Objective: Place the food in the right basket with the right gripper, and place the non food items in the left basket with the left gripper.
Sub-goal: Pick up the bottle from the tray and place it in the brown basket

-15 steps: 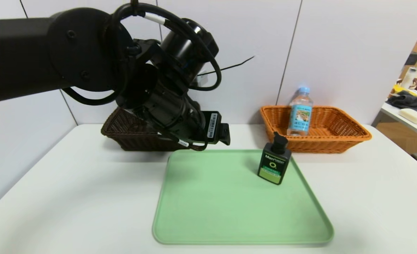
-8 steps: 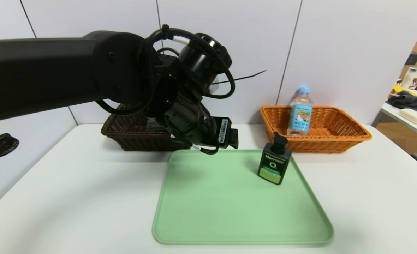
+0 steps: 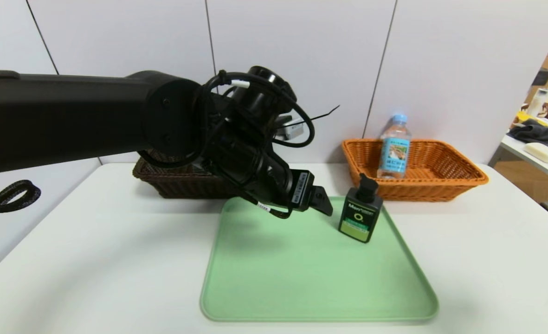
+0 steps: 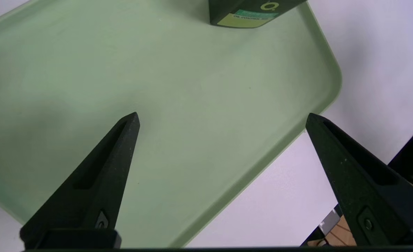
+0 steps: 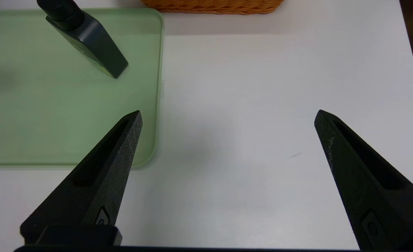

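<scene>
A squat black pump bottle (image 3: 360, 215) with a green label is seen upright near the far right corner of the green tray (image 3: 301, 287) on the desk (image 3: 93, 260). The left gripper (image 3: 318, 200) is angled downward over the tray's far edge, just beside the bottle, fingers (image 4: 98, 182) spread wide and empty; the right gripper (image 5: 227, 115) is held over the desk's right side, likewise spread.

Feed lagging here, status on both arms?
Left gripper open, over tray, short of pump bottle. Right gripper open, empty. Water bottle in orange basket. Path clear.

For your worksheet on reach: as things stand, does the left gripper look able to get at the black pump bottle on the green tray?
Probably yes. The left gripper hangs open just beside the pump bottle, with only bare green tray between them. The bottle stands upright, apart from the orange basket.
</scene>
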